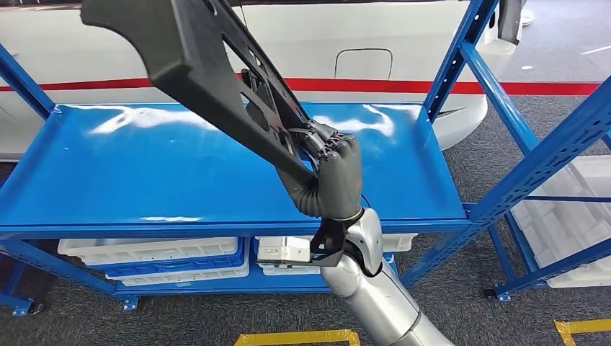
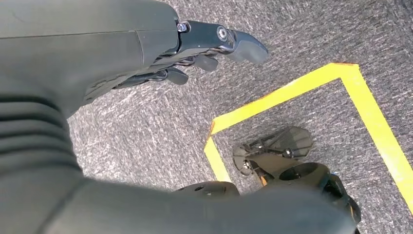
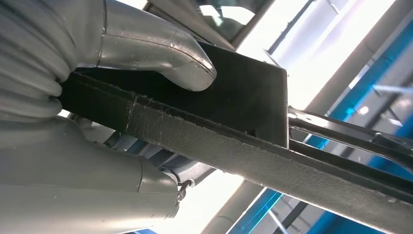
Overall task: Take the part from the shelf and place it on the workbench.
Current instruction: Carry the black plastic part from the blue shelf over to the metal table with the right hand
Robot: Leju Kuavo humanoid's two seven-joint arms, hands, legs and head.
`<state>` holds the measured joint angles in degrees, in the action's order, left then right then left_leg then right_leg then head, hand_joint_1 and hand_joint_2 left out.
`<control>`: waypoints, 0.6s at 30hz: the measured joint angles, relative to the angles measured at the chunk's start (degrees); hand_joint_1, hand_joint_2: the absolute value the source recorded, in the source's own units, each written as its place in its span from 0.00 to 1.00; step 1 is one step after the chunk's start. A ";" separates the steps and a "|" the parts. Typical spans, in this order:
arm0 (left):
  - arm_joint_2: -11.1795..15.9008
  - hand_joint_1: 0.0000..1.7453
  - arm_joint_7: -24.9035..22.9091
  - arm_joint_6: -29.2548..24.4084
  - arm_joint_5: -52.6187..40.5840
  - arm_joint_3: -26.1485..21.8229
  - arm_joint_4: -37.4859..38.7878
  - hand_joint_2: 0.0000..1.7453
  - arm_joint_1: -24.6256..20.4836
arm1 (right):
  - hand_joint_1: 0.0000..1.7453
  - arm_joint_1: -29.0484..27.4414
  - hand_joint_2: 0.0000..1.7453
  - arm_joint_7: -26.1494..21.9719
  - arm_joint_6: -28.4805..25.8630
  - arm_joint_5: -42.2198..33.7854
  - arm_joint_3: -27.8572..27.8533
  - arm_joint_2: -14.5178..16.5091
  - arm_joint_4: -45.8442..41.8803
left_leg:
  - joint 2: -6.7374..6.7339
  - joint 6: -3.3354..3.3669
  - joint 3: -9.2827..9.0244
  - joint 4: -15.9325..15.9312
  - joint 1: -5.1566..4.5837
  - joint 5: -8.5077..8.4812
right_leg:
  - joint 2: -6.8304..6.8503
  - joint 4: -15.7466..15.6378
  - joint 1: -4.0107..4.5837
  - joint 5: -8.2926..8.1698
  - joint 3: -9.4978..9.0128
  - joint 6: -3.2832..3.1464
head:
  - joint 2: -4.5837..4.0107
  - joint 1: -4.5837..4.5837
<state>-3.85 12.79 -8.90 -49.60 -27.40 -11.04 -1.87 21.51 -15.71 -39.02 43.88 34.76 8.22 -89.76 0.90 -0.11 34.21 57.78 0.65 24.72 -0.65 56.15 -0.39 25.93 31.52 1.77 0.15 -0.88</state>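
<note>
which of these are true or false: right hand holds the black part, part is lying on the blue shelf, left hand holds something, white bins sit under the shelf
1. The right hand holds the black part. True.
2. The part is lying on the blue shelf. False: it is lifted above the shelf, tilted up to the left in the head view.
3. The left hand holds something. False: its fingers are apart over grey carpet, holding nothing.
4. White bins sit on the level under the shelf. True.
</note>
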 joint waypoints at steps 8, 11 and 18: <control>-0.01 0.00 0.44 0.07 0.32 -0.92 0.00 1.00 -0.02 | 1.00 -1.49 1.00 -1.62 1.42 -4.87 0.08 -1.82 -6.18 | -0.02 0.00 0.00 0.00 0.01 0.00 | 0.00 0.00 0.01 0.00 0.00 0.00 | 0.00 0.00; -0.04 0.00 0.74 -0.38 0.45 -1.14 0.00 1.00 -0.01 | 1.00 -2.23 1.00 -3.38 3.26 -10.41 0.17 -2.51 -8.10 | -0.01 0.00 0.00 0.00 0.01 0.00 | 0.00 0.00 0.00 0.01 0.00 0.00 | 0.00 0.01; -0.34 0.00 0.74 -2.43 1.75 -3.08 0.00 1.00 -0.01 | 1.00 -5.05 1.00 -5.88 13.71 -27.34 0.29 -6.06 -14.25 | -0.01 0.01 0.04 0.00 -0.01 0.01 | 0.00 -0.01 -0.01 0.01 0.01 0.00 | 0.00 0.01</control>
<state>-4.19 13.53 -11.33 -47.84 -30.48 -11.04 -1.88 16.47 -21.59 -25.30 16.55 35.05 2.16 -104.00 0.89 -0.10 34.24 57.78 0.64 24.73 -0.65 56.14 -0.40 25.94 31.53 1.77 0.15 -0.87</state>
